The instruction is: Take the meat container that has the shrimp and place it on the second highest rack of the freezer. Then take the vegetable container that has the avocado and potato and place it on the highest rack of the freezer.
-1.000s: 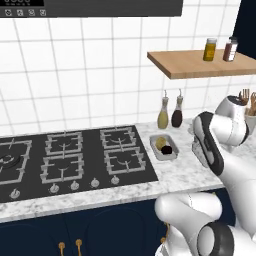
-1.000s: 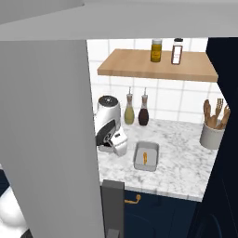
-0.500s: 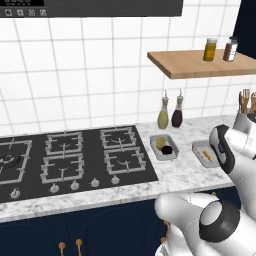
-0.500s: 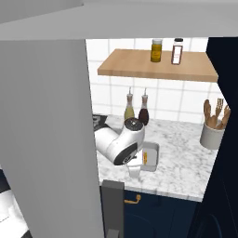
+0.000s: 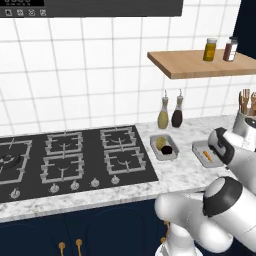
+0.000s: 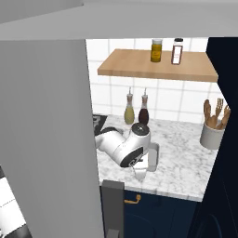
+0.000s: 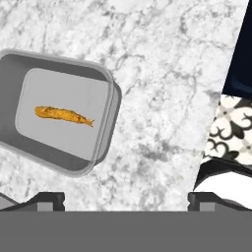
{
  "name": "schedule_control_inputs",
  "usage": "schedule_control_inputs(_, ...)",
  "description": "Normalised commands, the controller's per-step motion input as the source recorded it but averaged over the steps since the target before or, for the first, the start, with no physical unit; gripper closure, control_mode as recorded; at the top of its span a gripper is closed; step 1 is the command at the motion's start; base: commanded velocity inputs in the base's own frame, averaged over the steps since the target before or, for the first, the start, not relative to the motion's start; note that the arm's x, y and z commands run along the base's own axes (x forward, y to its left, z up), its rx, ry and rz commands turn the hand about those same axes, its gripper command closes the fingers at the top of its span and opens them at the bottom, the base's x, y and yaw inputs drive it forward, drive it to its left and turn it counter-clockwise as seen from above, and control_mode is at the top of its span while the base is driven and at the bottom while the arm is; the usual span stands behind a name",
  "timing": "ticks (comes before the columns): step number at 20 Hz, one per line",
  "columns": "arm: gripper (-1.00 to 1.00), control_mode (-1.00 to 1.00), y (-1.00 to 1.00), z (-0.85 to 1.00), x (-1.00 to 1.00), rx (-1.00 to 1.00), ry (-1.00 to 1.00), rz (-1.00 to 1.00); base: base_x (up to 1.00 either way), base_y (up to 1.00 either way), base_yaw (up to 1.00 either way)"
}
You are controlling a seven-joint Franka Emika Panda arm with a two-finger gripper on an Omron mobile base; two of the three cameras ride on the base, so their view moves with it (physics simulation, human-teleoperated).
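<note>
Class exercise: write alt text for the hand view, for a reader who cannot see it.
A shallow grey meat container holding one orange shrimp lies on a white marble counter, left of centre and tilted in frame. The gripper's two dark fingertips rise at the bottom, spread wide apart.

Shrimp tray [image 7: 101,142] on marble counter [image 7: 167,88]

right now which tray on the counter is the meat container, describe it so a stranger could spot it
Find the marble counter right of the black stovetop, under the wooden shelf. Two shallow trays sit there; the meat container is the one farther from the stove. It holds one orange shrimp, while its neighbour holds a yellowish and a dark lump.
</note>
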Motion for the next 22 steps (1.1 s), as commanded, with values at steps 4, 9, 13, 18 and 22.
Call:
schedule_control_inputs(4, -1.0, -1.0, -0.04, -0.11, 0.3, 0.01, 0.01, -0.05, 0.0, 0.0, 0.0)
schedule_control_inputs(9, -1.0, -1.0, -0.01, -0.14, 0.37, 0.02, 0.01, -0.07, 0.0, 0.0, 0.0)
schedule_control_inputs(13, -1.0, -1.0, -0.06, -0.26, 0.1, 0.02, 0.0, -0.05, 0.0, 0.0, 0.0)
schedule_control_inputs(18, -1.0, -1.0, -0.01, -0.31, 0.09, 0.0, 0.01, -0.04, 0.0, 0.0, 0.0)
schedule_control_inputs(22, -1.0, -1.0, 0.0, -0.2, 0.22, 0.01, 0.03, -0.04, 0.0, 0.0, 0.0)
